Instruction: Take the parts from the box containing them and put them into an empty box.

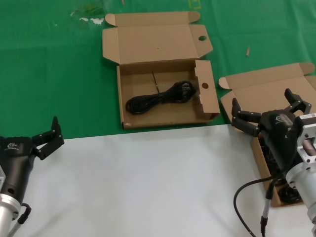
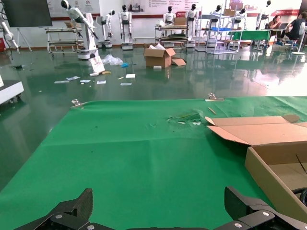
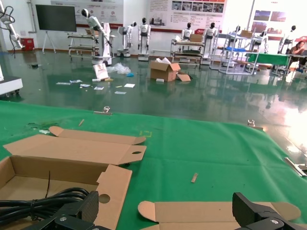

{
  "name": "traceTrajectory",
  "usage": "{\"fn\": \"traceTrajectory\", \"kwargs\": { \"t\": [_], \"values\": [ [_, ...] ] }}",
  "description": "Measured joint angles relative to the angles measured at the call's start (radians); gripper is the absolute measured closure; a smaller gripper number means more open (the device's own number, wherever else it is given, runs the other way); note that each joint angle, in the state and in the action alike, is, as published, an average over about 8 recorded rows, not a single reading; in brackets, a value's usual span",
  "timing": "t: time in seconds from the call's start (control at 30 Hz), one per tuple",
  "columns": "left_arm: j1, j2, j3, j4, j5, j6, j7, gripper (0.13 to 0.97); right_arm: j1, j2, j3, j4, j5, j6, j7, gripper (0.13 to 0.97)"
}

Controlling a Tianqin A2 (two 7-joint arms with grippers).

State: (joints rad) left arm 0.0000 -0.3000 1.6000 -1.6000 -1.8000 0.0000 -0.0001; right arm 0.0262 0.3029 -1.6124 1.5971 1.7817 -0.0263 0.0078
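Observation:
The box with round holes (image 1: 208,101) lies open at the middle of the green mat, and one black coiled cord (image 1: 160,99) lies in it. It also shows in the right wrist view (image 3: 114,184) with the cord (image 3: 33,203), and in the left wrist view (image 2: 268,172). The plain-lidded box (image 1: 261,89) is at the right; more black cords (image 1: 285,193) lie in it, mostly hidden by my right arm. My right gripper (image 1: 264,104) is open and empty above this box. My left gripper (image 1: 55,133) is open and empty at the left, over the white table's edge.
The white table top (image 1: 148,182) fills the near side and the green mat (image 1: 54,74) the far side. A small stick (image 1: 248,50) and white scraps (image 1: 91,20) lie on the mat. My right arm's cable (image 1: 244,197) hangs over the table.

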Motion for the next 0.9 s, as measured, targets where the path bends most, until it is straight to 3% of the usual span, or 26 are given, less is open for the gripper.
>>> {"fn": "traceTrajectory", "kwargs": {
  "t": [0.9],
  "values": [
    [0.000, 0.000, 0.000, 0.000, 0.000, 0.000, 0.000, 0.132, 0.000, 0.000, 0.000, 0.000, 0.000, 0.000, 0.000, 0.129]
  ]
}}
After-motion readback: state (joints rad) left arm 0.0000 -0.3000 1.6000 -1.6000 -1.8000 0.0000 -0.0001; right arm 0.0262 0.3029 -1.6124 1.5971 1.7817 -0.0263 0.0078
